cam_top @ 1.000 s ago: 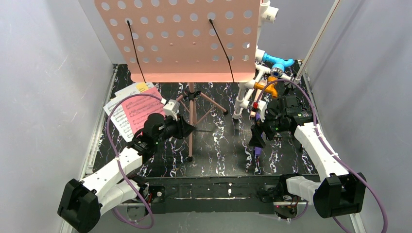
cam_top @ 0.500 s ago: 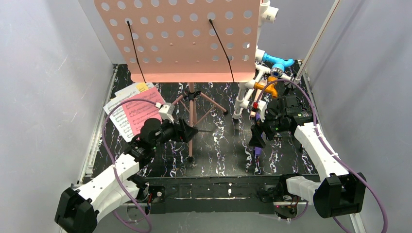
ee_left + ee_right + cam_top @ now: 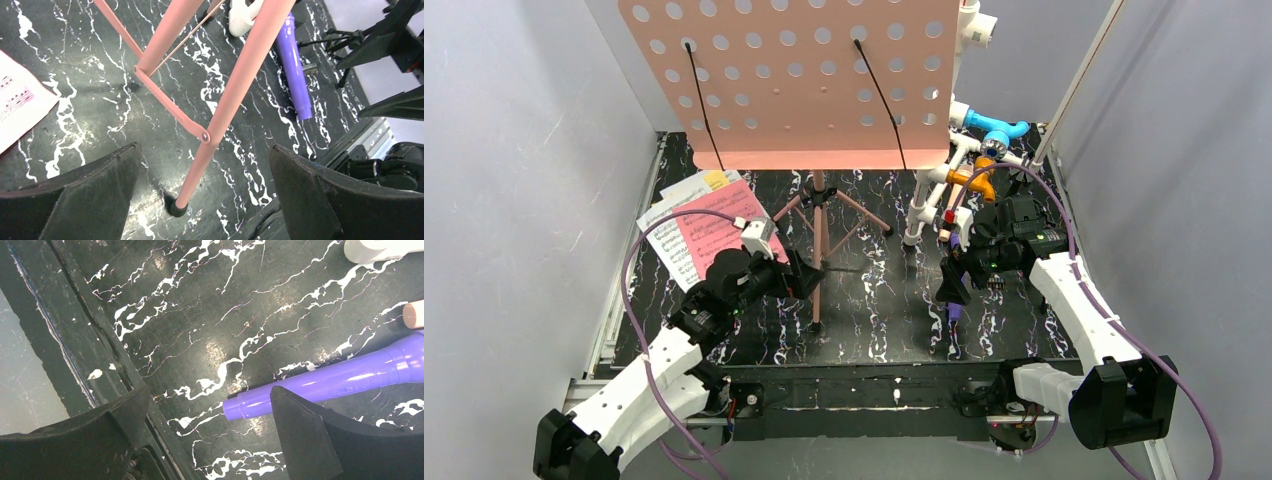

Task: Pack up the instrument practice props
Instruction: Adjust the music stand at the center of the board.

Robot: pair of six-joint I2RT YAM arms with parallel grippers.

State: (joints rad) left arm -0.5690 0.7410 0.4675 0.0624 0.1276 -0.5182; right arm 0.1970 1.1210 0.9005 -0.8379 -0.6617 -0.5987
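Observation:
The pink perforated sheet-music holder (image 3: pixel 794 80) stands upright at the back on its folding tripod legs (image 3: pixel 821 250). My left gripper (image 3: pixel 809 272) is open beside the front leg. In the left wrist view that leg (image 3: pixel 220 110) runs down between the wide-apart fingers of my left gripper (image 3: pixel 204 150), touching neither. Printed music pages (image 3: pixel 667 245) and a pink sheet of music lie at the left. The purple microphone (image 3: pixel 951 318) lies on the mat. My right gripper (image 3: pixel 210 390) hangs open over its tail end (image 3: pixel 330 382), holding nothing. A beige round end (image 3: pixel 414 314) shows beside it.
The white pipe frame (image 3: pixel 944 170) with blue and orange fittings stands at the back right, close to my right arm. A small black tripod (image 3: pixel 350 37) stands near the purple microphone (image 3: pixel 295 75). The black marbled mat (image 3: pixel 864 310) ends at a dark rail along the near edge.
My left gripper has gone from nearly shut to wide open at the stand's front leg, and the left arm has drawn back a little toward the near left. The right arm has not moved.

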